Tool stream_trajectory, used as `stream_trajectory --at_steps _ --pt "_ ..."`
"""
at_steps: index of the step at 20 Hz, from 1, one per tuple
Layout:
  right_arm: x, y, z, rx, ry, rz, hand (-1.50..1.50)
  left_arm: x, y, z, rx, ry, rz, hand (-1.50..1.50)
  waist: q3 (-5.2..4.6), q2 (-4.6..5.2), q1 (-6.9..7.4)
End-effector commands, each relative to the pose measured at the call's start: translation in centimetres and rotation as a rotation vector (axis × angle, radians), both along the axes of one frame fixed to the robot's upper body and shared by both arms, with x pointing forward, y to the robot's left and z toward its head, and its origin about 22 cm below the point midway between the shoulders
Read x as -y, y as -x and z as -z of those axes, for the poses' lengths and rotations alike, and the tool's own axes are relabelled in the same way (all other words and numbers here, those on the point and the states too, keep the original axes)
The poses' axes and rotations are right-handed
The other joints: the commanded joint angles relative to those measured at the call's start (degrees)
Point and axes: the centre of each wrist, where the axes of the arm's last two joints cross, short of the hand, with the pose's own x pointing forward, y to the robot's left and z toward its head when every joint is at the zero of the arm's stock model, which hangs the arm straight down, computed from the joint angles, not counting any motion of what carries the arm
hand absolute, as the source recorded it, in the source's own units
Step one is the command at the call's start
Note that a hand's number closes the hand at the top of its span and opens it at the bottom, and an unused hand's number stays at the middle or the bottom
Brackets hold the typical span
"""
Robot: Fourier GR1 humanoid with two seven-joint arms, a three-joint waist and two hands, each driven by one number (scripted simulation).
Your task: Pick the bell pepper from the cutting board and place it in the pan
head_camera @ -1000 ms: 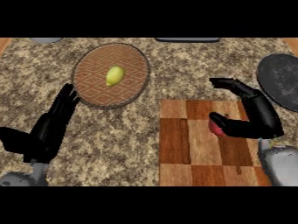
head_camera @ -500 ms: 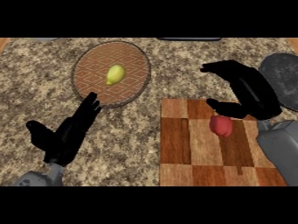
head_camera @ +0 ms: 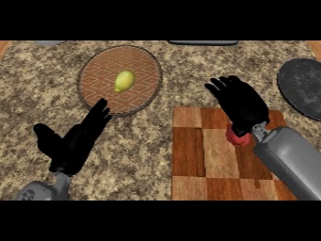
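Observation:
A small red bell pepper point(head_camera: 238, 137) lies on the checkered wooden cutting board point(head_camera: 199, 160), partly hidden under my right wrist. My right hand point(head_camera: 241, 102) hovers over the board's far edge with its fingers spread and straight, holding nothing. The dark round pan point(head_camera: 311, 89) sits at the right edge, to the right of that hand and apart from it. At the lower left my left hand point(head_camera: 74, 141) rests open above the counter, fingers pointing toward the far side.
A round brown woven plate point(head_camera: 100, 70) with a yellow lemon point(head_camera: 124, 81) on it stands at the far left of centre. Speckled granite counter point(head_camera: 170, 70) spreads between the plate, board and pan. Dark items point(head_camera: 203, 43) line the back edge.
My right hand has uncurled from beside the pepper and moved toward the far side, fingers now straight. The pepper stays on the board. My left hand has shifted right and forward.

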Motion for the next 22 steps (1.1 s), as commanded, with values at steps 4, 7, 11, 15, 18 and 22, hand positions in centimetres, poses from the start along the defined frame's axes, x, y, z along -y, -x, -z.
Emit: stream_trajectory --at_steps 4,7,11,15,18,22 --pt "-6.7 1.0 2.1 -0.123 0.517 0.216 -1.5 0.1 -0.1 0.6 -0.008 0.007 0.004 0.0 0.13 0.05 -0.18" --pt "-9.4 1.4 3.8 -0.25 0.682 0.287 -1.5 0.1 -0.1 0.1 0.006 0.011 0.004 0.0 0.21 0.12 0.05" --pt "-15.1 3.0 4.5 -0.327 0.759 0.339 -1.5 -1.1 -0.7 -0.1 0.015 -0.007 -0.008 0.0 0.38 0.26 -0.78" --pt "-14.9 2.6 5.6 -0.329 0.794 0.434 -1.5 0.6 0.2 0.5 0.021 0.013 -0.005 0.0 0.51 0.31 -0.75" --pt "-14.7 3.6 6.6 -0.34 0.763 0.458 -1.5 0.9 0.4 1.1 -0.009 0.02 0.013 0.0 0.52 0.35 -0.42" --pt "-14.4 3.1 7.7 -0.284 0.786 0.499 -1.5 0.5 0.3 0.2 0.0 -0.004 -0.008 0.0 0.56 0.37 -0.41"
